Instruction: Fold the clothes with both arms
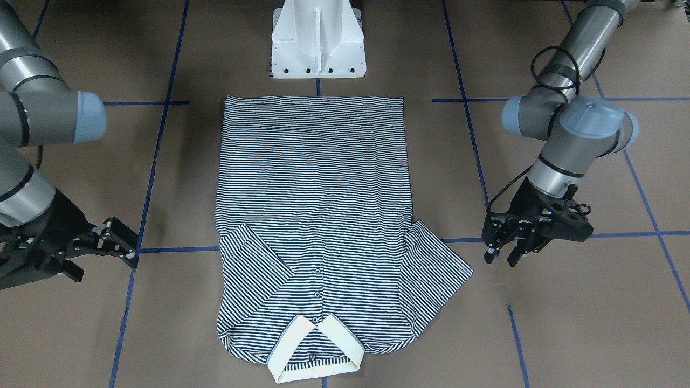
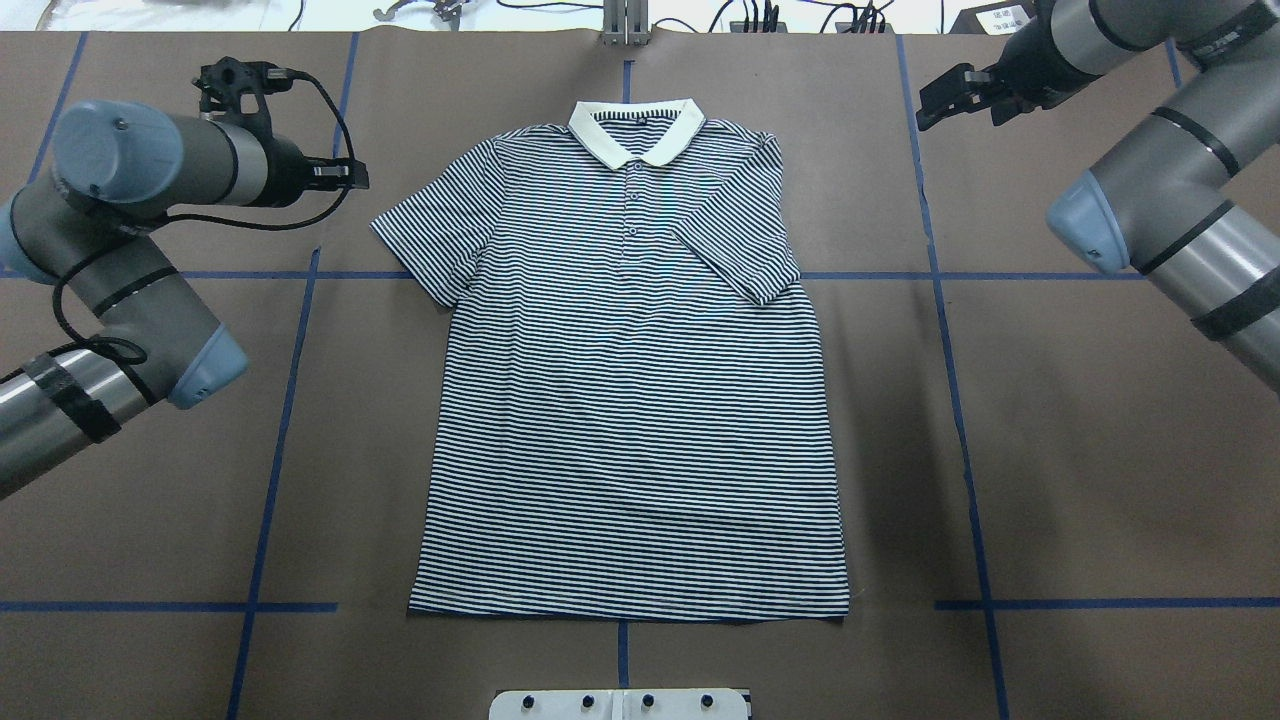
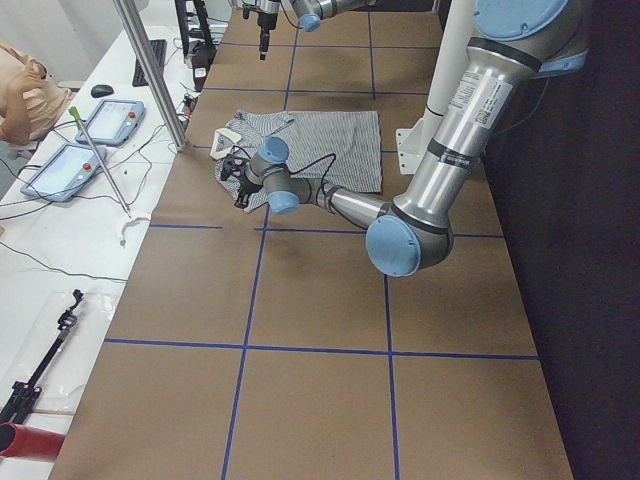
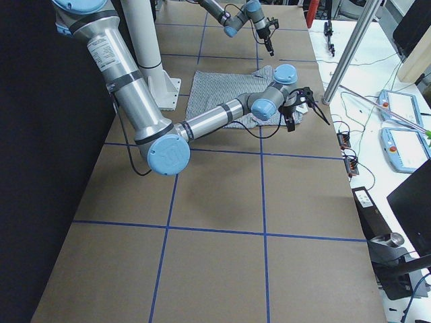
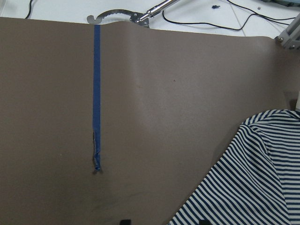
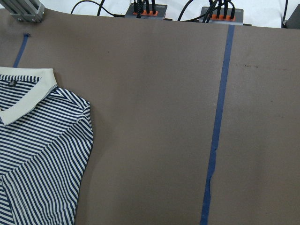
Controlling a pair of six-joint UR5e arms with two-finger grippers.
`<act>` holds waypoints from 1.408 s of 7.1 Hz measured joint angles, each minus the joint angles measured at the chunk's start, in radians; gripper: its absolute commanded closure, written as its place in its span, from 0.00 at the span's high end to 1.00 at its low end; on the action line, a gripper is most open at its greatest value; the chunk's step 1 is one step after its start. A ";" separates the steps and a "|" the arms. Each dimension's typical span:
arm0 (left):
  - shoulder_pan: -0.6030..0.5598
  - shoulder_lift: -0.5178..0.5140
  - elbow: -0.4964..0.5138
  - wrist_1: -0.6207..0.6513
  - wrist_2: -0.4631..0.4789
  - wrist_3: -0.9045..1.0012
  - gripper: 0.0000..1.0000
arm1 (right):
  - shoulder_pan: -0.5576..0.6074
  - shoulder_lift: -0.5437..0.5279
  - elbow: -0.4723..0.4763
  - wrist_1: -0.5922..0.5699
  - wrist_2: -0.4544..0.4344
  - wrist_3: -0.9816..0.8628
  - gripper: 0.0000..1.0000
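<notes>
clearly, left fingers (image 1: pixel 489 252) and right fingers (image 1: pixel 121 237) hang spread, empty, beside the shirt (image 1: pixel 315 178).

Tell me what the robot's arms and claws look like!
Both arms, left arm and right arm, are shiny grey-silver tubes with light blue round caps at the joints. Black cables loop along them. The left gripper and right gripper are black, each with two fingers.

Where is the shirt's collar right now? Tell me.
Overhead view: the cream collar lies near the table's far edge, in line with the centre blue tape line, topping the striped polo shirt.
</notes>
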 measured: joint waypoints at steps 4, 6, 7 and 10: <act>0.053 -0.059 0.110 0.009 0.073 -0.006 0.57 | 0.008 -0.018 0.000 0.017 0.007 0.002 1.00; 0.063 -0.060 0.114 0.009 0.077 -0.004 0.57 | 0.008 -0.019 0.001 0.017 0.007 0.007 1.00; 0.067 -0.060 0.114 0.009 0.077 -0.003 0.57 | 0.008 -0.019 0.001 0.017 0.007 0.008 1.00; 0.080 -0.057 0.115 0.008 0.078 0.001 0.40 | 0.009 -0.019 0.001 0.017 0.007 0.008 1.00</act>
